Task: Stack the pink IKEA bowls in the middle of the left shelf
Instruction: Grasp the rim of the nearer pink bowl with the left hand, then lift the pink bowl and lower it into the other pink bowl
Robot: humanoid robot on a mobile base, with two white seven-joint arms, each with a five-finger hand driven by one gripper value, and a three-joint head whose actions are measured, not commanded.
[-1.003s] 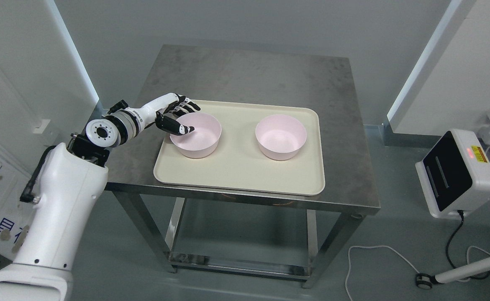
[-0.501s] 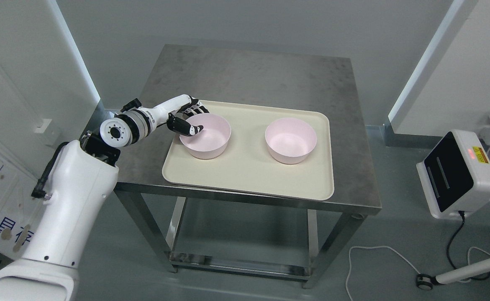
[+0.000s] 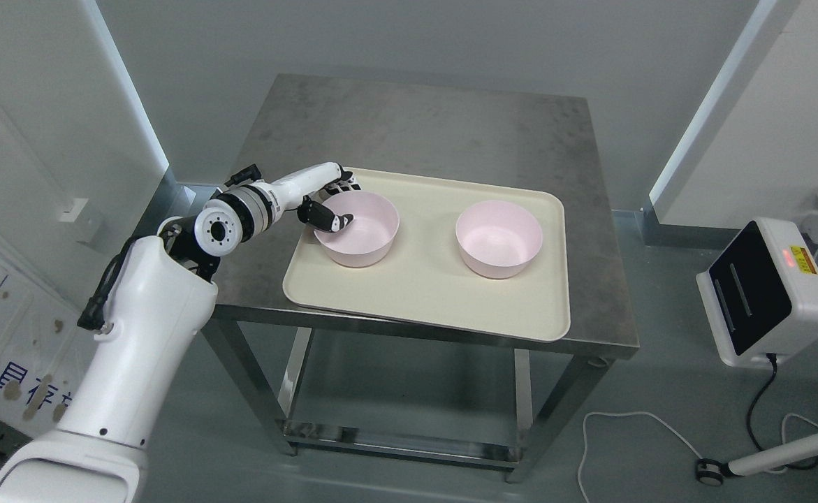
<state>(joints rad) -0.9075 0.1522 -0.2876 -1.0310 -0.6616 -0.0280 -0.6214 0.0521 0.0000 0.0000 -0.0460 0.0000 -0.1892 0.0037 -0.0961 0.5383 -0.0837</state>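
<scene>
Two pink bowls stand on a cream tray (image 3: 422, 293) on a steel table (image 3: 415, 126). My left hand (image 3: 335, 204) grips the far-left rim of the left bowl (image 3: 365, 229), with the thumb inside and the other fingers around the outer wall. The right bowl (image 3: 498, 239) stands free on the tray's right half, about a bowl's width away. My left arm reaches in from the lower left across the table's left edge. The right arm does not show.
The tray's front edge lies close to the table's front edge. A white device with a black panel (image 3: 765, 290) stands on the floor to the right, with a white cable (image 3: 618, 419) nearby. Wall panels flank the table. A low frame (image 3: 395, 436) runs under it.
The tray with both bowls has slid to the right across the table, while the table stays put. My left hand has moved right with the left bowl, keeping its grip.
</scene>
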